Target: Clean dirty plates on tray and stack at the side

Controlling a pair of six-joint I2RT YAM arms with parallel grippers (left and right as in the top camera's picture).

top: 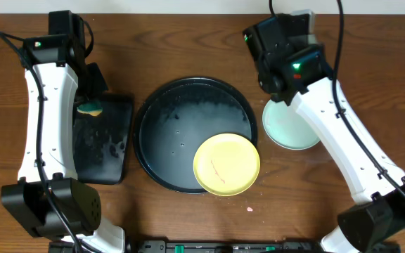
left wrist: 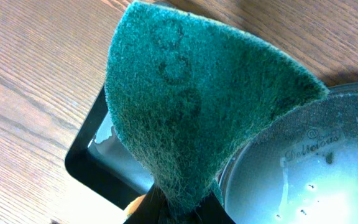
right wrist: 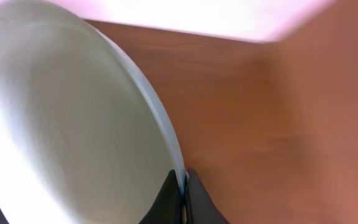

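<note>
Right wrist | mint plate rim | pinched between right gripper fingers

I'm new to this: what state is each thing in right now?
Round tray: wet, sudsy smears.
Rectangular tray: wet smears.
Sponge: clamped in left pincer.
Mint plates: one with rim clamped in right pincer, another free beside round tray.
Yellow plate: free, faintly streaked, overlapping round tray's rim.
</note>
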